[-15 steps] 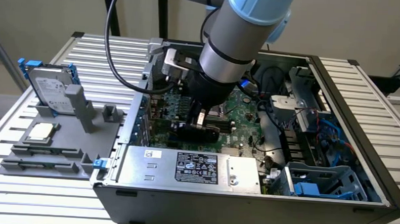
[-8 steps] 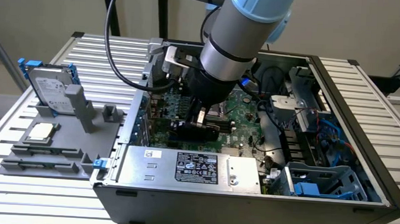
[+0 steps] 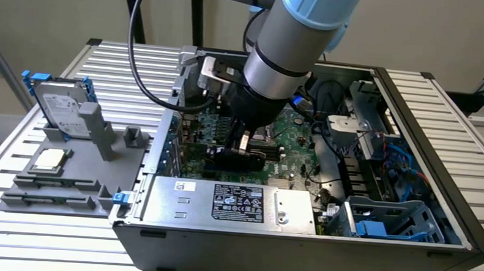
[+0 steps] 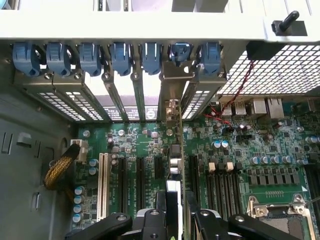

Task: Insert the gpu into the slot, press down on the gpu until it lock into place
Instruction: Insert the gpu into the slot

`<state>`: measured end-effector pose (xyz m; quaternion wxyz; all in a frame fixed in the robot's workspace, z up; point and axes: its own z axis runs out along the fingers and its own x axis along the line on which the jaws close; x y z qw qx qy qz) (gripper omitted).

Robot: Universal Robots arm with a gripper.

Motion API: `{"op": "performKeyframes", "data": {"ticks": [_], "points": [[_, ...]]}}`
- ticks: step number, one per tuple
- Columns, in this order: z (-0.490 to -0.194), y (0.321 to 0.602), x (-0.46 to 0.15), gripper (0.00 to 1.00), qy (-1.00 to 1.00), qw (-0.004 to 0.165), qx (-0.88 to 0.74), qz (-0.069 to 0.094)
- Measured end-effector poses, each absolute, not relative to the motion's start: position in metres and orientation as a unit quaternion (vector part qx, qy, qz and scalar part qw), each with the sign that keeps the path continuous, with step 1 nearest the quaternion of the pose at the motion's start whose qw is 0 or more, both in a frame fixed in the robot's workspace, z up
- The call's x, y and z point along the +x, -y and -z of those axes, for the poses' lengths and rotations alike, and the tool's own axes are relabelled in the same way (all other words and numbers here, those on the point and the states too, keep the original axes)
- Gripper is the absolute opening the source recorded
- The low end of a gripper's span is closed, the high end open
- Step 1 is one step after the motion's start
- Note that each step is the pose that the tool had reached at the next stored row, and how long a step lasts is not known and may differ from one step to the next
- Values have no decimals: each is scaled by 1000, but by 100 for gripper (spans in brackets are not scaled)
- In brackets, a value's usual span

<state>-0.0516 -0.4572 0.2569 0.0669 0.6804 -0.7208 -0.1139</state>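
Seven blue clips (image 4: 120,56) (one row), one gpu (image 3: 228,159), one hard drive (image 3: 57,106)

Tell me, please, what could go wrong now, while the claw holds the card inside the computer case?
1. The gpu, gripped edge-on by the claw, stands among close parallel black slots; a small sideways offset could press it into the wrong one.
2. Its metal bracket stands tight between the rear-panel dividers and might catch there, tilting the card.
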Motion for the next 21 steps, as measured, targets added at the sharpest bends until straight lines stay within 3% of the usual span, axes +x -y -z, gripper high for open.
{"op": "performKeyframes", "data": {"ticks": [21], "points": [[-257,457,-45,26,717,80,680,130]]}}
